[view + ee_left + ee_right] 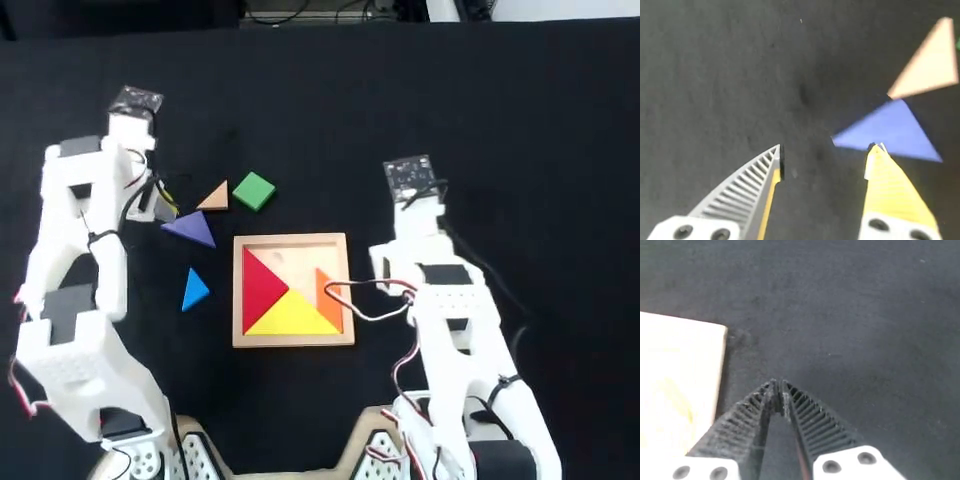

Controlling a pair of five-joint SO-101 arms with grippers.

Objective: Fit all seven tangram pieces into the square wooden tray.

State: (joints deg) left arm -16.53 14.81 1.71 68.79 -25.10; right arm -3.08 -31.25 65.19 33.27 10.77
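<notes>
Tray (292, 239) holds red triangle (260, 285), yellow triangle (290, 318), orange piece (328, 290); left claw (827, 149) gapes empty, right claw (777, 386) pinched closed.

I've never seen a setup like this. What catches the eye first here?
Bright shapes on black: a red triangle, a yellow triangle and an orange piece lie in the wooden tray mid-table. A tan triangle, green square and blue triangle lie loose beside it, and the left tool stands open by a purple triangle.
</notes>
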